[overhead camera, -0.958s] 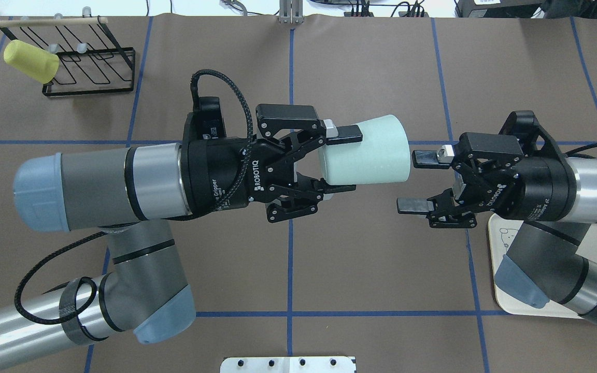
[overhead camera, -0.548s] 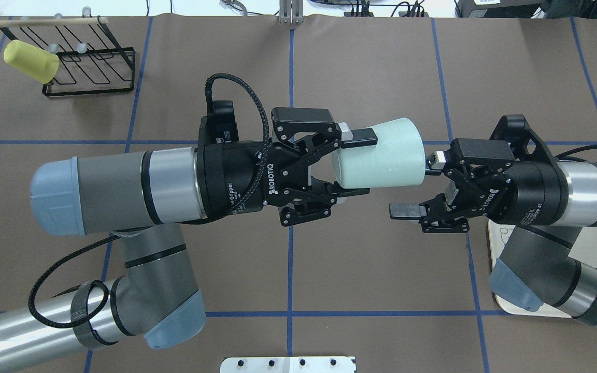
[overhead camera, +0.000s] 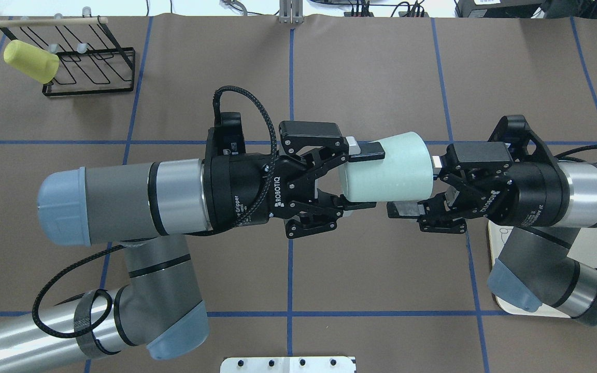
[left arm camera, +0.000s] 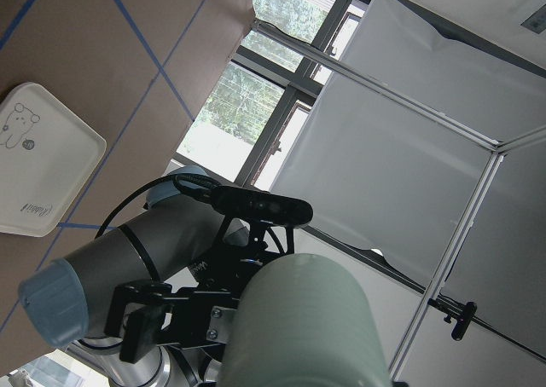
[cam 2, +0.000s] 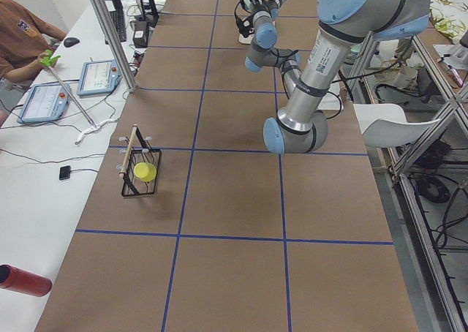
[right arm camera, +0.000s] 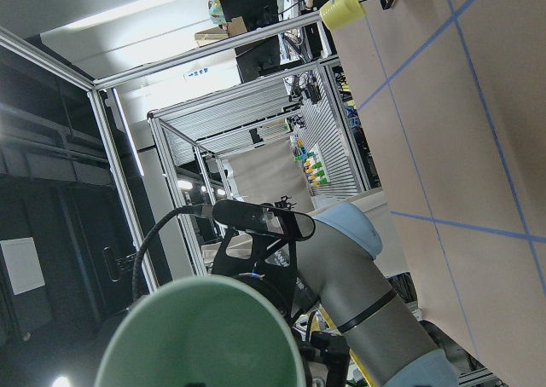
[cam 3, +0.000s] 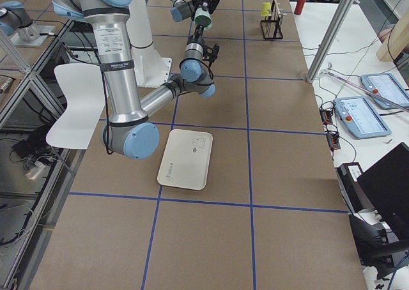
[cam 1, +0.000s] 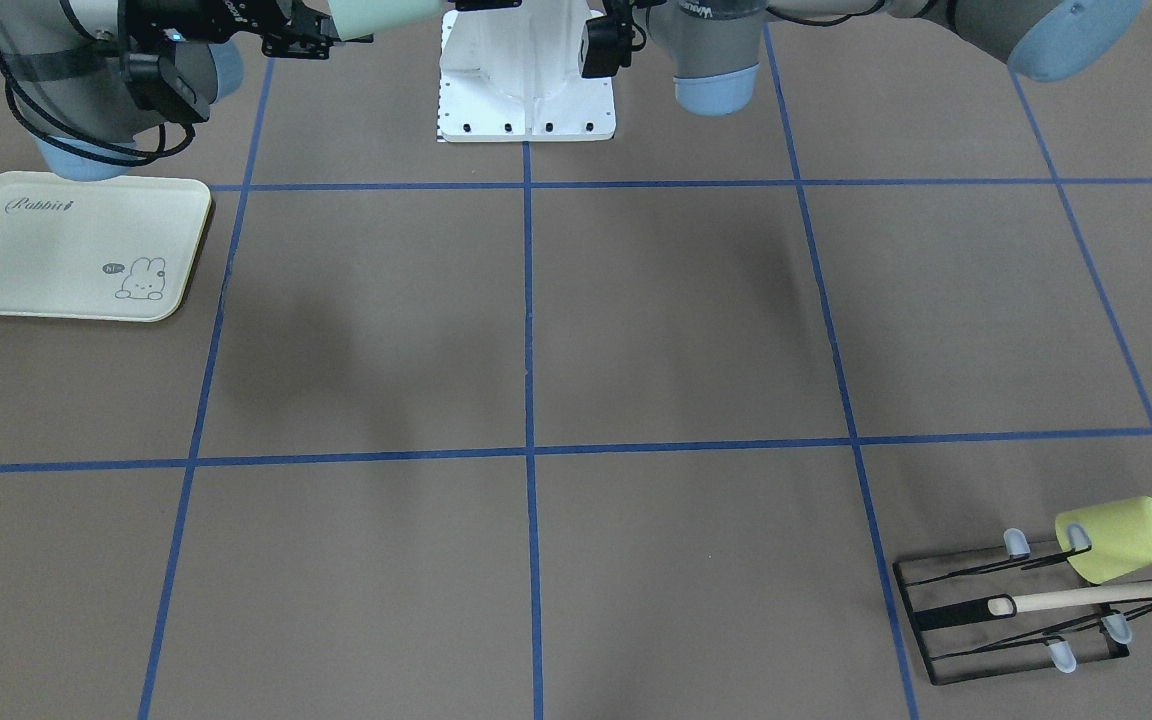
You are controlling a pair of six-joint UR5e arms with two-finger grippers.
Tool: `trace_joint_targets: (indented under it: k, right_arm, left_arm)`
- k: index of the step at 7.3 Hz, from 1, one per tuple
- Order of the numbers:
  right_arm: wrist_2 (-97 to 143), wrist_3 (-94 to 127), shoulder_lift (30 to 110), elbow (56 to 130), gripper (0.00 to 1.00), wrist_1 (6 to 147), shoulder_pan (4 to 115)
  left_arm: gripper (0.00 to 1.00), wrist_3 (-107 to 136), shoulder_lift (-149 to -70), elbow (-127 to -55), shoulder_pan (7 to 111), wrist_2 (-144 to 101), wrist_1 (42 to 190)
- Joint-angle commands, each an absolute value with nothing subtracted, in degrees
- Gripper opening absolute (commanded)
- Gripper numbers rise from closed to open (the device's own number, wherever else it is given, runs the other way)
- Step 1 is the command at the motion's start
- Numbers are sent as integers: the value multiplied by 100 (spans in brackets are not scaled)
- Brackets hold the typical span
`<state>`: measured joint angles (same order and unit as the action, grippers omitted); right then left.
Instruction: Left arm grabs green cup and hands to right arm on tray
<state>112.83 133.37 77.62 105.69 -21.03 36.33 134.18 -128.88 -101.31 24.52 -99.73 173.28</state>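
The pale mint green cup (overhead camera: 386, 168) lies on its side in the air over the table's middle. My left gripper (overhead camera: 363, 178) is shut on its narrow end. My right gripper (overhead camera: 418, 185) is open, with one finger (overhead camera: 404, 209) in front of the cup's wide end and the other mostly hidden behind it. The cup's mouth shows at the lower left of the right wrist view (right arm camera: 200, 336), and its body shows in the left wrist view (left arm camera: 299, 327). The cream tray (cam 1: 66, 245) lies under my right arm; only its edge (overhead camera: 495, 233) shows from overhead.
A yellow-green cup (overhead camera: 31, 61) hangs on a black wire rack (overhead camera: 91, 67) at the far left corner. The white robot base plate (overhead camera: 288, 364) sits at the near edge. Blue tape lines cross the brown table.
My left arm has carried the cup to the right, and my right arm has moved left. The right gripper's open fingers now straddle the cup's wide end.
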Motion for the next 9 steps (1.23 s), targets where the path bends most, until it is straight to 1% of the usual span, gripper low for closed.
trace_joint_targets:
  k: [1,2,3,4,5,6,9]
  right_arm:
    - [11276,13351,7770,10556,49,-2346,3630]
    - [11285,13351,7770,10556,47,-2355,3630]
    - [11285,13351,7770,10556,39,-2355,3630]
    - [11285,13351,7770,10564,15,-2364,3630]
    - [11285,13351,7770,10564,0,-2364,3630]
    - [11285,13351,7778,10599,0,-2373,3630]
    - [11276,13377,7831,10617,0,-2434,3647]
  left_arm:
    - [0,13421,-12972,-10108,2443,-9975,17315]
    - [0,13412,-12990,-10099,2348,-9906,17306]
    - [0,13403,-12990,-10055,2294,-9862,17332]
    - [0,13403,-12990,-10046,2285,-9861,17332]
    - [64,13369,-12982,-10046,2294,-9853,17289]
    - [100,13359,-12973,-10063,2303,-9800,17271]
    - [100,13316,-12911,-10072,2364,-9782,17279]
